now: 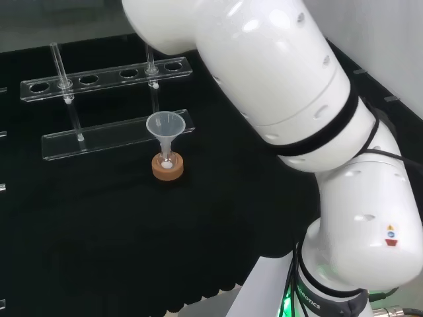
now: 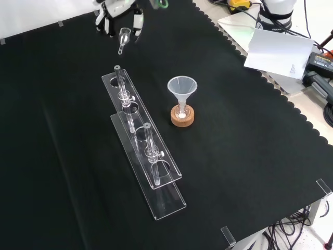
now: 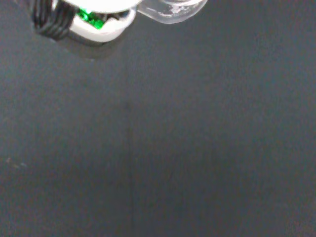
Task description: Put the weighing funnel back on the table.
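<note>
My hand (image 2: 115,11) hangs just past the far end of the clear tube rack (image 2: 137,121) in the front view. My fingers (image 2: 137,22) are curled in, pinching the weighing funnel (image 2: 124,36) by its bowl. The little piece tilts, its stem slanting down toward the rack's end, off the black cloth (image 2: 250,156). The funnel (image 2: 182,86) stands on its cork ring (image 2: 182,116) beside the rack, apart from me.

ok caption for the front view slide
Hand holds the weighing funnel above the black cloth, beyond the clear rack.
</note>
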